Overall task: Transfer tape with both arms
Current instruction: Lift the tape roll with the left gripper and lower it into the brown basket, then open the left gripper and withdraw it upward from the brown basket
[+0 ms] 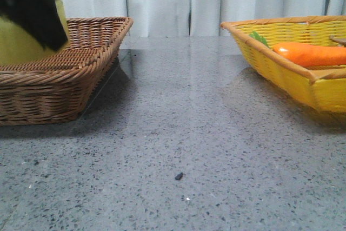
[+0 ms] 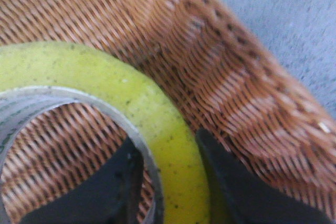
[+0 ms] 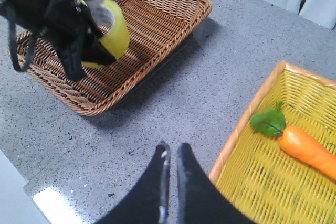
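The tape (image 1: pixel 19 41) is a wide yellow roll with a pale inner core. My left gripper (image 1: pixel 40 22) is shut on its wall and holds it over the brown wicker basket (image 1: pixel 65 79) at the left. In the left wrist view one finger is inside the core and the other is outside the tape (image 2: pixel 105 72), with the gripper (image 2: pixel 168 145) closed across the wall. The right wrist view shows the tape (image 3: pixel 114 31) held in the left gripper (image 3: pixel 86 51) over the basket (image 3: pixel 157 9). My right gripper (image 3: pixel 171 148) is shut and empty above the grey table.
A yellow basket (image 1: pixel 281 74) at the right holds an orange carrot (image 1: pixel 311 55) with green leaves; it also shows in the right wrist view (image 3: pixel 262 182). A small dark speck (image 1: pixel 179 176) lies on the grey stone table between the baskets.
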